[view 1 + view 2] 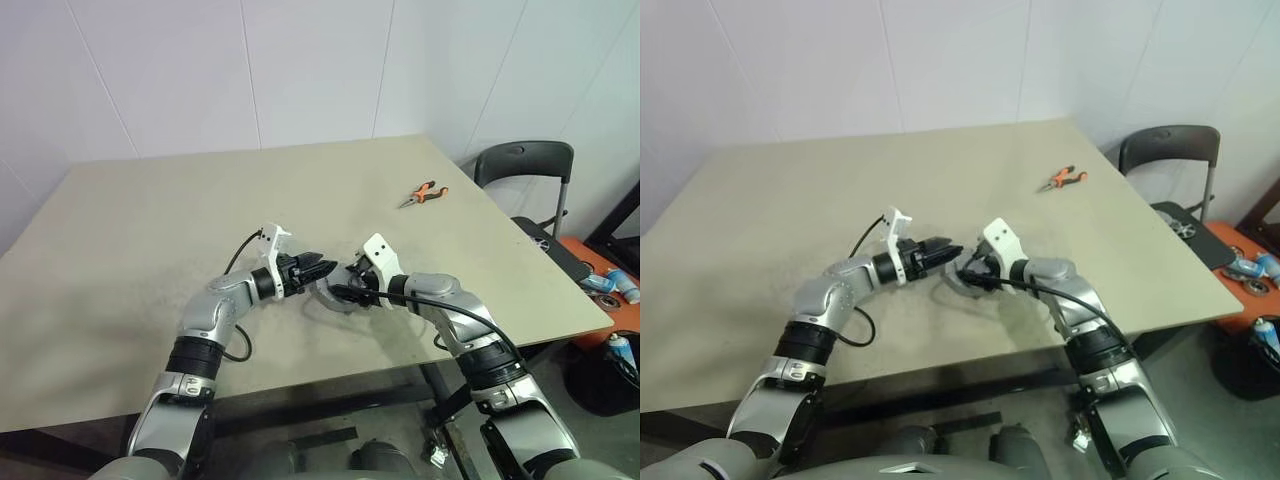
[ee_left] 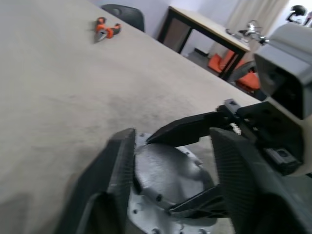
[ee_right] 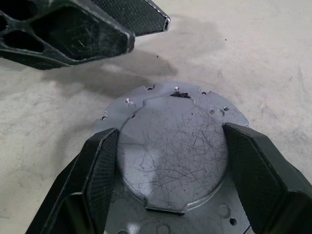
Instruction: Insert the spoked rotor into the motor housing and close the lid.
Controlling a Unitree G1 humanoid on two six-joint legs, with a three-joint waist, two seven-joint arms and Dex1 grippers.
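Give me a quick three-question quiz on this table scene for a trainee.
1. True or false: the pliers lie right beside the grey metal part.
2. Which end effector has its fingers on either side of that part's raised centre? A: left. B: right.
3. Fill in: the pliers' handles are ____.
Key: 1 false, they lie far off across the table; 2 B, the right end effector; 3 orange.
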